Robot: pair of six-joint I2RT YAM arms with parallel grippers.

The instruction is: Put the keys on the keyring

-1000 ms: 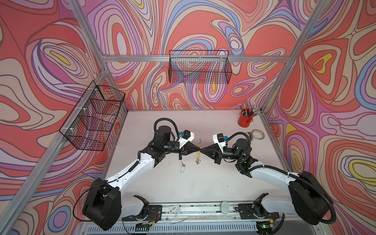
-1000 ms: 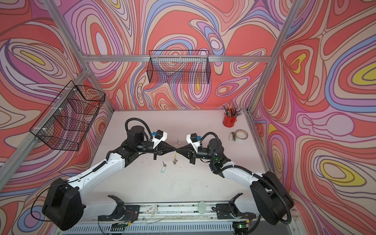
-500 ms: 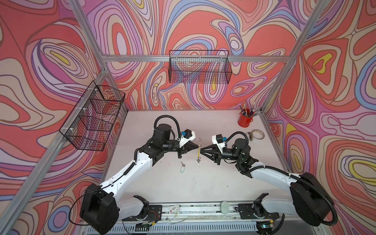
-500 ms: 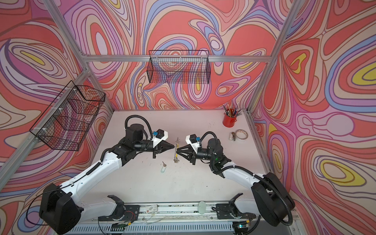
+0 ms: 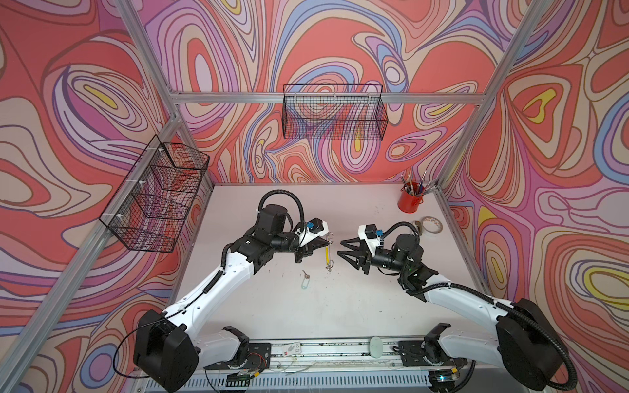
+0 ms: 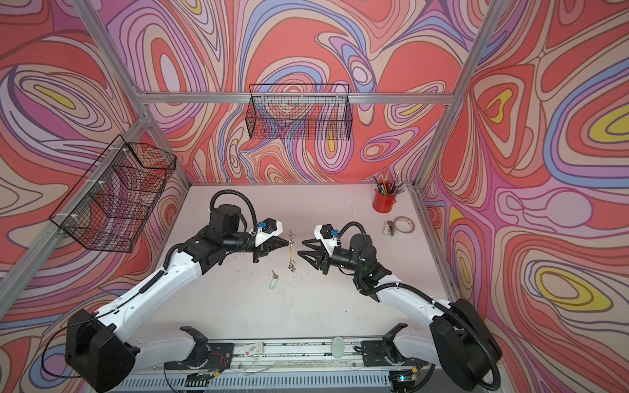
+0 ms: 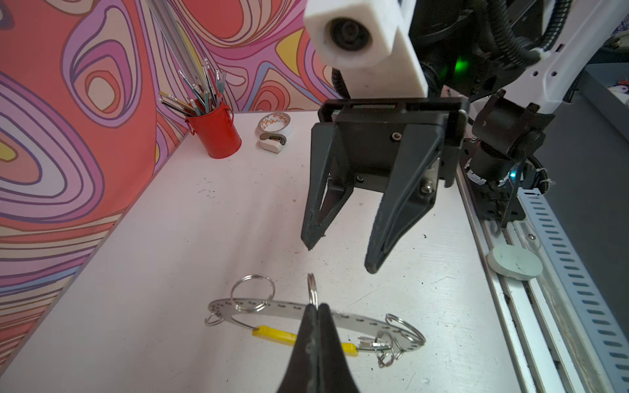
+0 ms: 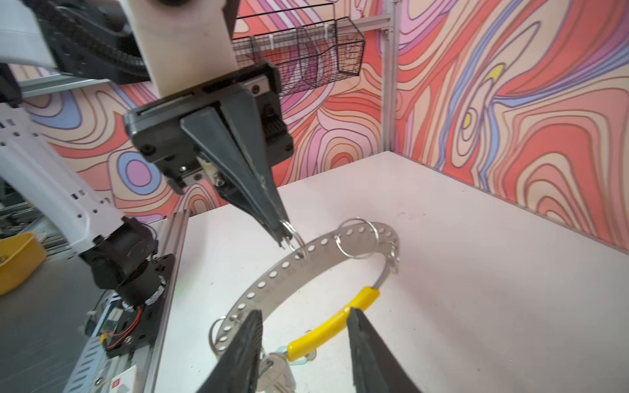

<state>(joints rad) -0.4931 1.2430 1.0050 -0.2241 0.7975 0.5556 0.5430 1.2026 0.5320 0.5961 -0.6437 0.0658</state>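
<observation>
- Keyring [image 5: 327, 251] [image 6: 291, 253] hangs edge-on in both top views, above the middle of the bench [image 5: 340, 306]. The left pincer [image 5: 328, 240] holds its upper end. The right pincer [image 5: 339, 247] stands just beside it with jaws spread, touching nothing. A loose key [image 5: 305, 279] with its pale tag lies flat on the bench near the keyring's lower end, on the left arm's side.
- Left wrist view: the left pincer [image 7: 316, 311] has its tips pressed together on a small wire loop [image 7: 312, 289] threaded through the flat grey keyring [image 7: 272, 306]. The yellow sleeve [image 7: 274, 334] runs past the tips. A silver key [image 7: 372, 345] sits among the loops at one end. The right pincer [image 7: 340, 255] faces the camera, open and apart from the keyring. A red cup [image 7: 218, 136] of pencils and a tape roll [image 7: 274, 124] stand by the far wall.
- Right wrist view: the right pincer [image 8: 303, 311] is open, with the yellow sleeve [image 8: 333, 321] showing in the gap. The left pincer [image 8: 280, 234] pinches the wire loop [image 8: 294, 234] on the keyring [image 8: 272, 275]. The silver key [image 8: 275, 372] shows beside the sleeve; I cannot tell what it hangs from.
</observation>
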